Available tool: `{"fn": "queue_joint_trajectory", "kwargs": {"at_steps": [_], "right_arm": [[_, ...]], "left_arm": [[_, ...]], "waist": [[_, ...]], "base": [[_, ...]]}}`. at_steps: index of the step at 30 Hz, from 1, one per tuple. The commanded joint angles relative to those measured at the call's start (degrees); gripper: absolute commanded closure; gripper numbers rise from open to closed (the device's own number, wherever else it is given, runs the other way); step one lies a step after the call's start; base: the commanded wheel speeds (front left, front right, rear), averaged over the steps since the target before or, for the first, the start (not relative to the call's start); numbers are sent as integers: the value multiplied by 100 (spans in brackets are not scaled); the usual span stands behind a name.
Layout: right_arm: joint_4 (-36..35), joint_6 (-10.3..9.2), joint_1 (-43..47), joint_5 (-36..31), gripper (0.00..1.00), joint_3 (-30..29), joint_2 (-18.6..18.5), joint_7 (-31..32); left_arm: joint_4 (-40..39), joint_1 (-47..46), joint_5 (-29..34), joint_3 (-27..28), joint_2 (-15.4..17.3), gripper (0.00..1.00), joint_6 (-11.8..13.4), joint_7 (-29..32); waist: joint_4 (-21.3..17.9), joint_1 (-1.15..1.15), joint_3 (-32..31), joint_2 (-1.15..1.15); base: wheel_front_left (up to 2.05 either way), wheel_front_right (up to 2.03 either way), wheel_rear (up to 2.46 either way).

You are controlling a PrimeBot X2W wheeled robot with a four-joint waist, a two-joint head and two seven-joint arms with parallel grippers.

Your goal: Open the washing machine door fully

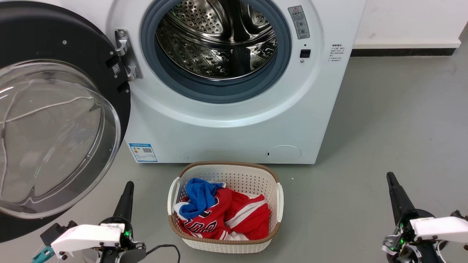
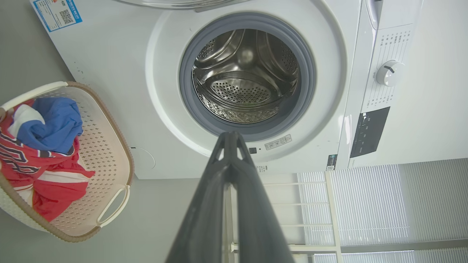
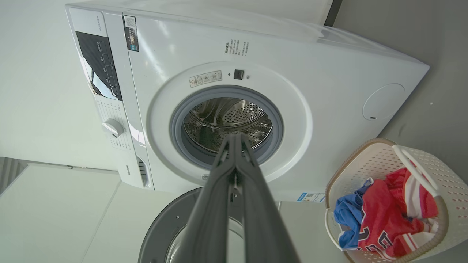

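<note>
- Left gripper (image 1: 128, 186) has its two fingers pressed together on nothing. It sits low at my left, near the lower edge of the door (image 1: 55, 120) but not touching it.
- Right gripper (image 1: 391, 179) is likewise closed and empty, low at my right over bare floor (image 1: 384, 120), well apart from the door.
- From each wrist view I see that arm's finger pair meeting at the tips and aimed towards the drum (image 1: 219, 40), with nothing between them.
- Door position: it hangs off its hinge (image 1: 126, 54) at the machine's (image 1: 226, 135) left side, swung wide so the glass bowl on its inner face bulges towards my head camera. It is clear of the opening.
- What I judge done: the latch is released and the swing is made. The grey seal (image 1: 215, 91) and the steel drum are fully uncovered, with no part of the door across them.
- What may be left: very little, I think. I cannot tell from these angles whether the hinge has any travel left, so a last nudge outward on the rim might be owed; otherwise the task reads as complete.
- Basket (image 1: 223, 168) of red and blue clothes (image 1: 234, 215) stands on the floor just before the machine, between my two grippers and apart from the door.
</note>
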Motion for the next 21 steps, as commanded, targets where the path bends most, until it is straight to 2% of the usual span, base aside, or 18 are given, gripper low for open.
{"fn": "queue_joint_trajectory", "kwargs": {"at_steps": [1,21], "right_arm": [[8,0,-116,122,100,-16,-9,30],[161,0,-290,906,100,-76,20,271]], "left_arm": [[4,-129,-102,13,-5,100,-28,28],[66,-226,-976,99,-7,100,-75,236]], "waist": [[0,0,1,0],[-4,0,30,0]], "base": [[0,0,0],[0,0,0]]}}
